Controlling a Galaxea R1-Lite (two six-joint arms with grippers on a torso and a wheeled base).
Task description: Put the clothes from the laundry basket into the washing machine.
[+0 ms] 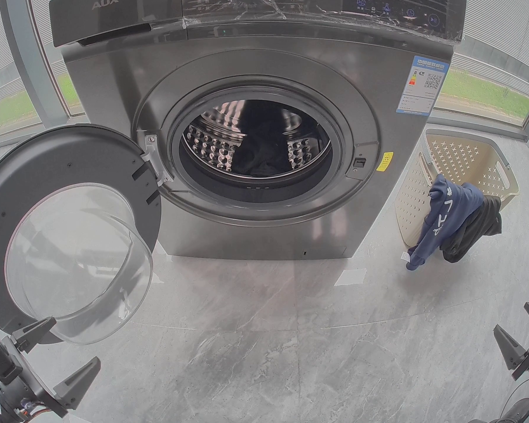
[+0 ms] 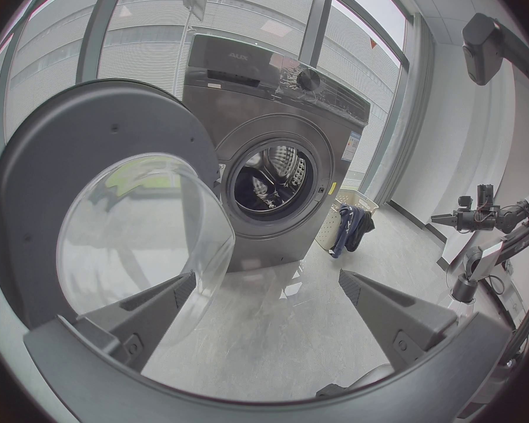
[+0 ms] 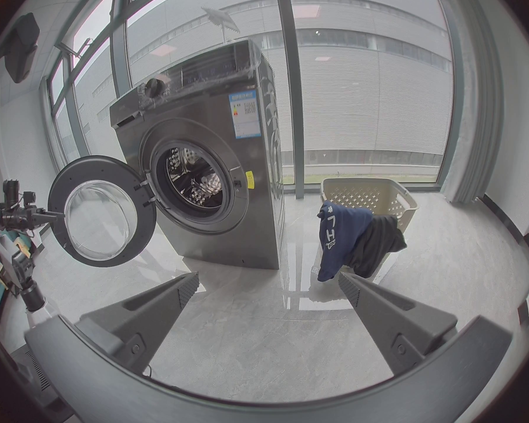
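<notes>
Grey steel fronts the one washing machine [image 1: 264, 48], its round mouth facing the robot and its door [image 1: 59, 207] swung wide on the hinge at the robot's left, the clear glass bowl [image 1: 79, 259] bulging out into the room. Inside the perforated drum [image 1: 211, 145] lies a dark mass of fabric [image 1: 264, 142]; how many pieces it holds cannot be told.

On the robot's right, just beside the machine's corner, one cream laundry basket [image 1: 452, 154] stands on the pale marbled floor [image 1: 264, 336], its open top upward. Two garments are draped over its near rim, side by side and touching. A blue top with white markings [image 1: 444, 212] hangs lengthwise straight down the outer wall, its lower end close to the floor. A black garment [image 1: 479, 224] hangs the same way on the side farther from the machine, ending higher.

Two grippers sit low in the foreground, well apart from the basket and from each other. The left gripper [image 1: 70, 343] is beside the lower edge of the open door, fingers spread and empty. The right gripper [image 1: 513, 317], short of the basket, is likewise spread wide and holds nothing.
</notes>
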